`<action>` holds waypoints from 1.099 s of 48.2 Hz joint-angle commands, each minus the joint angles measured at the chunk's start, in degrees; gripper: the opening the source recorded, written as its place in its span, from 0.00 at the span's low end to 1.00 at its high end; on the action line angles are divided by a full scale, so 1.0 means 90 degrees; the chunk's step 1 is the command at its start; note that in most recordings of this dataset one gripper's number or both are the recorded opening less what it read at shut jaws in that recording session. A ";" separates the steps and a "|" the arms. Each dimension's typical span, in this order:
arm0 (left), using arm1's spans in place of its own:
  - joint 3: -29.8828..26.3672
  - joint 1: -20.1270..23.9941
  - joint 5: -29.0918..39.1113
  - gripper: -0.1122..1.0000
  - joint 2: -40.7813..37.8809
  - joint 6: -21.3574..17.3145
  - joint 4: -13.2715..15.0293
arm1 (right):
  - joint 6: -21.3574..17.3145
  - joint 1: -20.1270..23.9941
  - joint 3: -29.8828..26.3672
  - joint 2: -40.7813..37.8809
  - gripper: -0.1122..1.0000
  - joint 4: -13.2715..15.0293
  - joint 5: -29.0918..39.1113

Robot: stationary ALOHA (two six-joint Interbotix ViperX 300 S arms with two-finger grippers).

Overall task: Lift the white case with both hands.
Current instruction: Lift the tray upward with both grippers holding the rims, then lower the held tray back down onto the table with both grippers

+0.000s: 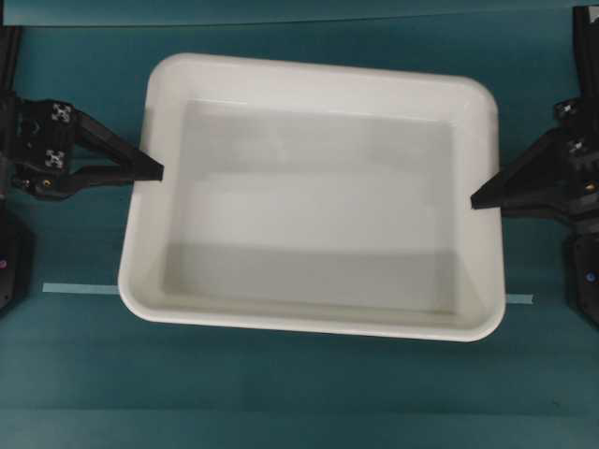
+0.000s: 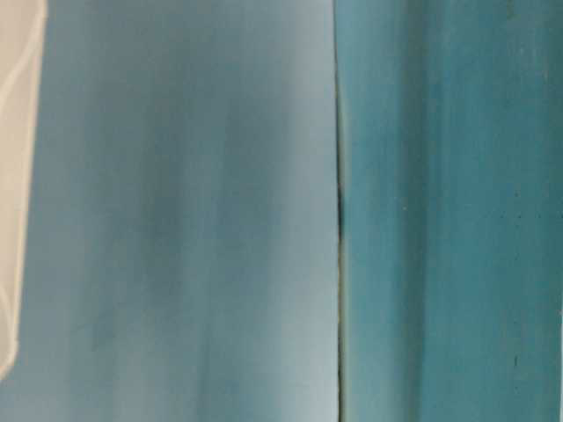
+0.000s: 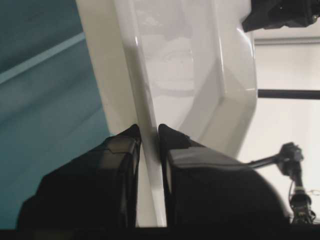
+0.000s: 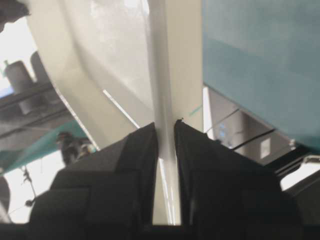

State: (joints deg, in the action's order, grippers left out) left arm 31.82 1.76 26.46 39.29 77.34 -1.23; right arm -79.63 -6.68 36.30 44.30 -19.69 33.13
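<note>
The white case [image 1: 318, 187] is a large shallow tray in the middle of the overhead view, its bottom bare. My left gripper [image 1: 157, 173] is shut on its left rim. In the left wrist view the left gripper [image 3: 149, 129] pinches the thin rim wall of the case [image 3: 200, 60] between both fingertips. My right gripper [image 1: 475, 201] is shut on the right rim. In the right wrist view the right gripper [image 4: 166, 125] clamps the rim of the case [image 4: 100, 60] the same way. The case stays level between the two grippers.
The teal table [image 1: 299, 402] surrounds the case. A thin pale tape strip [image 1: 80, 288] runs across the table, with its middle hidden under the case. The table-level view is a teal blur with a pale shape [image 2: 18, 176] at its left edge.
</note>
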 commanded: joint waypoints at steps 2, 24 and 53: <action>-0.0342 -0.0098 -0.0049 0.18 -0.0186 0.0049 0.0020 | -0.0078 -0.0146 -0.0488 -0.0195 0.20 -0.0029 0.0010; -0.0361 -0.0078 0.0000 0.18 -0.0166 0.0117 0.0010 | -0.0068 -0.0234 -0.0547 -0.0166 0.20 -0.0020 0.0215; 0.0781 0.0010 -0.0459 0.18 -0.0430 0.0117 -0.0039 | 0.0420 -0.0059 0.0625 -0.0566 0.20 -0.0010 -0.0586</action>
State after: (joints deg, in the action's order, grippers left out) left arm 38.41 1.85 26.19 37.71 78.49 -1.23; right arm -76.46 -7.29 41.13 41.66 -19.69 32.26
